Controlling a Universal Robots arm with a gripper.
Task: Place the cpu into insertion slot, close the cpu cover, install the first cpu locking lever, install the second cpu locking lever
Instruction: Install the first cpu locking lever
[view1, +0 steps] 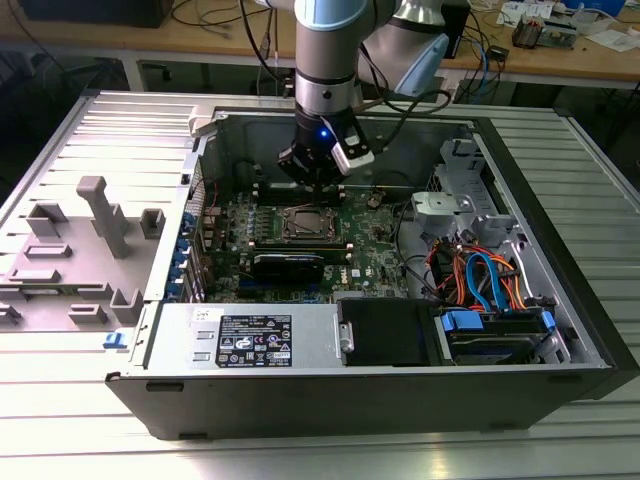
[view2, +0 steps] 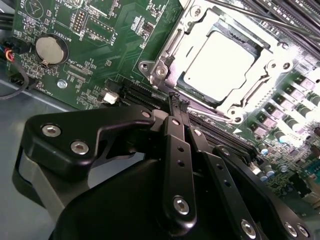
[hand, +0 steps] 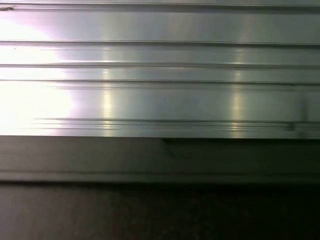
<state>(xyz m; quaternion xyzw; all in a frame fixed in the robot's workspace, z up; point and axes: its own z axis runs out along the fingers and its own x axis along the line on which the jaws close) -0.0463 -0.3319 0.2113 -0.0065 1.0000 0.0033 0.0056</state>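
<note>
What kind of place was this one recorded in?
Probably a robotics or electronics lab: an open desktop computer case sits on a ribbed aluminium table, under a robot arm, with cable-strewn wooden workbenches behind.

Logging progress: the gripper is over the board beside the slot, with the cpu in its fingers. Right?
Not quite. The gripper is over the board beside the slot, but shut on nothing: the second wrist view shows the cpu lying in the slot, framed by the cover.
</note>
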